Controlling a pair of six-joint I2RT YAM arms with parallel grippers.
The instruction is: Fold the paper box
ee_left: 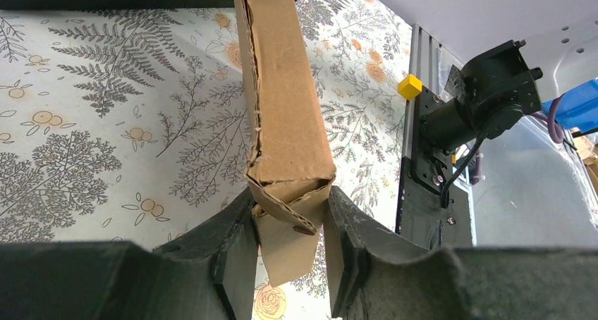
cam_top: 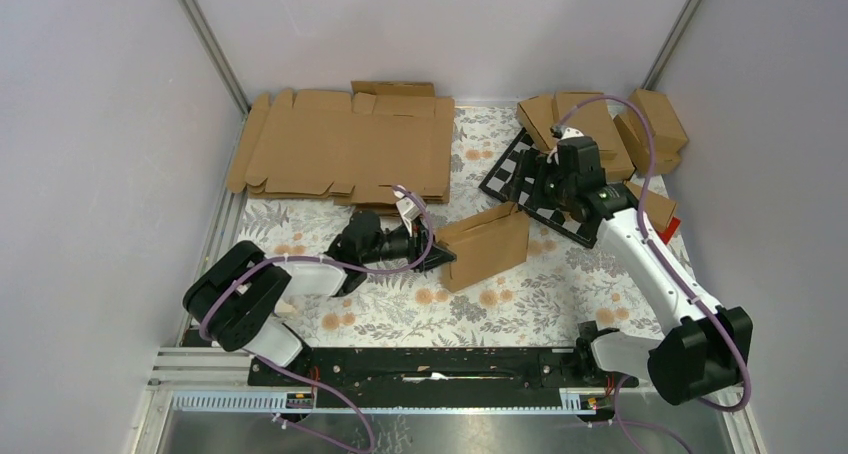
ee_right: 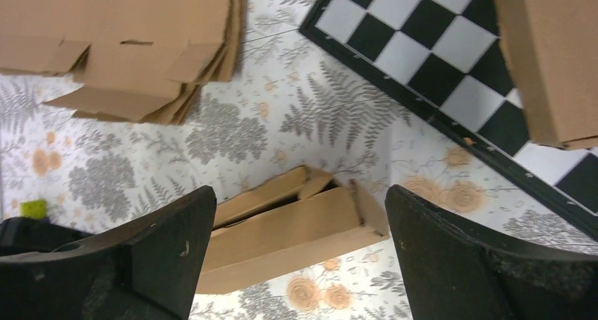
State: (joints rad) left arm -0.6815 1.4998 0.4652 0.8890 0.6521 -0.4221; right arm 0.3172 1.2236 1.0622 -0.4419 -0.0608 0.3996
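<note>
The left claw (cam_top: 436,255) was partly closed, its fingers (ee_left: 236,249) pinching the crumpled end of the paper box (cam_top: 487,246). The box stood on a long edge at the middle of the floral worktop (cam_top: 400,314), its long axis running left to right and its free end pointing toward the chequered board (cam_top: 512,172). The right claw (cam_top: 555,186) hung over that board, spread wide, holding nothing.
</note>
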